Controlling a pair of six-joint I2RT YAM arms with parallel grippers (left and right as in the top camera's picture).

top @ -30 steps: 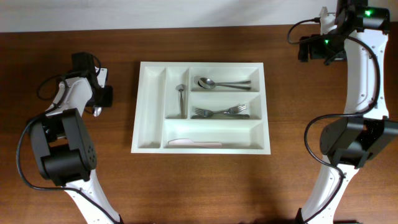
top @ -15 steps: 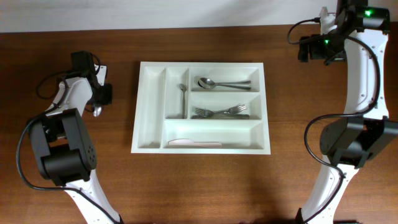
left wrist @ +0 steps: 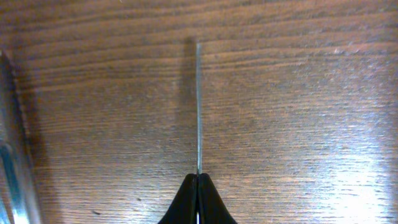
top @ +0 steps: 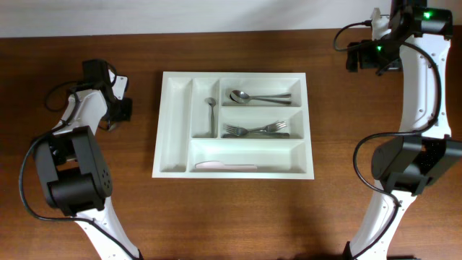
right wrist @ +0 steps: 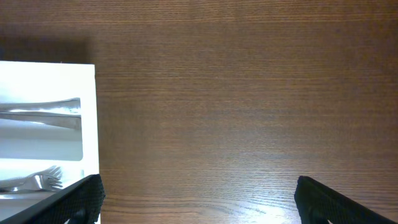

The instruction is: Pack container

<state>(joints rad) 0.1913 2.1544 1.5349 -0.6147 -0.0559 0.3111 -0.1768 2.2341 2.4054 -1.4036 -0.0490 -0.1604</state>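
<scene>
Container (top: 175, 123) lies mid-table, bare tabletop (top: 238, 217) showing on every side. Well left of it, the left gripper (left wrist: 198, 186) pinches a thin metal utensil (left wrist: 198, 106) edge-on. Spoons (top: 256, 96) and forks (top: 256, 131) occupy its right slots. Far right, the right gripper (right wrist: 199, 199) hangs spread wide.

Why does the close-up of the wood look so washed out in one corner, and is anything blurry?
Left wrist view: glare whitens the table at lower right; the thin metal utensil throws a soft shadow leftward; a blurred metal streak sits at the left edge. Right wrist view: the container is overexposed white. Overhead: even, sharp.
</scene>
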